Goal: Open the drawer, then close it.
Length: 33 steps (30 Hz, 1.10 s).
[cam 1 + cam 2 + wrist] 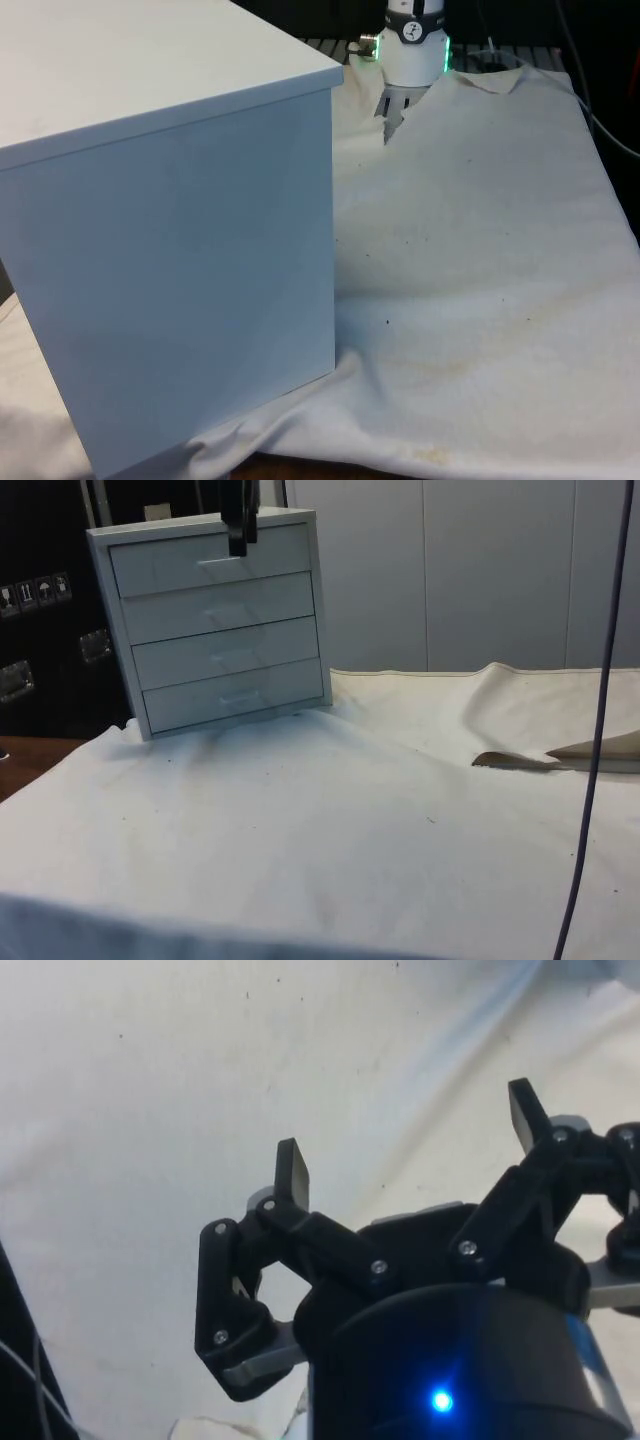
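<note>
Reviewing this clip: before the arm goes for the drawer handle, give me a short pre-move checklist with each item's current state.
1. Gripper open and holding nothing: ok, the fingers stand apart in the wrist view with bare white cloth between them.
2. All four drawers of the chest of drawers closed: ok, the fronts sit flush in the side view.
3. Gripper lined up with the top drawer handle: cannot tell; the side view shows it in front of the chest's top edge, but depth is unclear.
4. Chest standing flat: ok, it stands upright on the rumpled cloth.
5. Cable away from the chest: ok.
</note>
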Available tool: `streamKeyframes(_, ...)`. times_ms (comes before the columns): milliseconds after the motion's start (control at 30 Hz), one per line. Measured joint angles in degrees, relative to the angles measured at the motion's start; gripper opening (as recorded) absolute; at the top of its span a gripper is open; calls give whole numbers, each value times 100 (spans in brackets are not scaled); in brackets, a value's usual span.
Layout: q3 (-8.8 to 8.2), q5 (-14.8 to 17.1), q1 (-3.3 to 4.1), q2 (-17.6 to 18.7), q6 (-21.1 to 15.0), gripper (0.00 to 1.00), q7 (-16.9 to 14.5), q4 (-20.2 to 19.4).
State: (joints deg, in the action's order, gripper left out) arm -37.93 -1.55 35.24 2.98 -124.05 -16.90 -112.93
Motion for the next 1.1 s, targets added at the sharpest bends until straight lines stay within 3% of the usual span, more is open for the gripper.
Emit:
streamKeyframes(600, -74, -17, -11, 34, -957, 100, -659, -367)
streamKeyframes(1100, -97, -309, -11, 143, -985, 100, -751, -264)
